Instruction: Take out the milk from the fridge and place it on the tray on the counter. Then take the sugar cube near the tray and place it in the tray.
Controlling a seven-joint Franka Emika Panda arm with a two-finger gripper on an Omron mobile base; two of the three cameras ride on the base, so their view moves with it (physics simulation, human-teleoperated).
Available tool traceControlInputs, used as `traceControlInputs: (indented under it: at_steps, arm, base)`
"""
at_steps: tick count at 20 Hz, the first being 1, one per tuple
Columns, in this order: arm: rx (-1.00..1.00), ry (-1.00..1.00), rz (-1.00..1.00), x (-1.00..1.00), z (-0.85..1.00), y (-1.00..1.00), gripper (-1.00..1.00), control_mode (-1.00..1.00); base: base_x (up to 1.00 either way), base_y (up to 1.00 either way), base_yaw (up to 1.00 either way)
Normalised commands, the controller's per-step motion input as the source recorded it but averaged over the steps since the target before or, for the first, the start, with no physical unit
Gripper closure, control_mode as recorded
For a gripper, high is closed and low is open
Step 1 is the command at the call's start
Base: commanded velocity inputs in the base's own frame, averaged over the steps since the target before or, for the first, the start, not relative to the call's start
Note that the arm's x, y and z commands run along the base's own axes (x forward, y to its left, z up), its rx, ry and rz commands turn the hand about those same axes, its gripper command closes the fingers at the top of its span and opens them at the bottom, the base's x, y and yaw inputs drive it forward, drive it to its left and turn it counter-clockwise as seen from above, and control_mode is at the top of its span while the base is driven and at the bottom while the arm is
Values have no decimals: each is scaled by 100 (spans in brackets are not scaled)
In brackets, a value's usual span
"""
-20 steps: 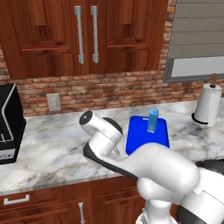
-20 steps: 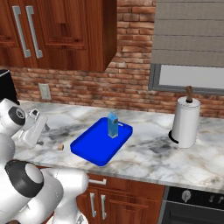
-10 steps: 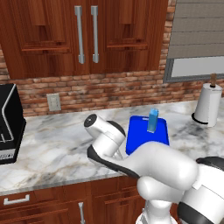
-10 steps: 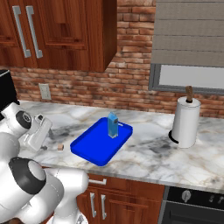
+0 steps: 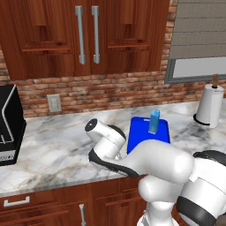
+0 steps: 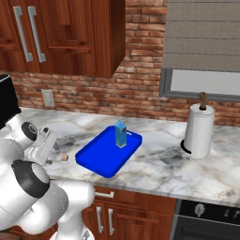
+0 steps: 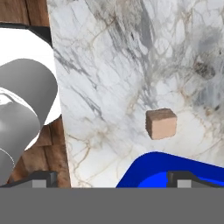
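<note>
Milk (image 5: 154, 121) stands upright on the blue tray (image 5: 140, 132) in my left base view, beyond my arm. From the right base camera, I see the carton on the tray's far half, and the sugar cube (image 6: 64, 158) lies on the counter (image 6: 159, 164) just left of the tray, beside my wrist. Through the hand camera, my fingers (image 7: 111, 177) are spread wide, grasping nothing; the cube sits just ahead of them, apart from the tray's rim.

Glossy white arm (image 5: 154, 163), seemingly dark-jointed
</note>
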Motion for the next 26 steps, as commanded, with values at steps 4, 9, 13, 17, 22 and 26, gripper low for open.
traceControlInputs:
  at_steps: [4, 9, 13, 17, 22, 26]
  arm:
    - [0, 3, 0, 16, -9, -1, -100, -100]
    - [0, 3, 0, 25, -9, 0, -100, -100]
    - [0, 11, 2, 25, -13, 0, -100, -100]
    - [0, 7, 3, 20, -19, 0, -100, -100]
    - [0, 2, 3, 21, -19, 0, -100, -100]
    - [0, 0, 2, 13, -16, 0, -100, -100]
  base:
    - [0, 0, 0]
    - [0, 0, 0]
    - [0, 0, 0]
    - [0, 0, 0]
    - [0, 0, 0]
    - [0, 0, 0]
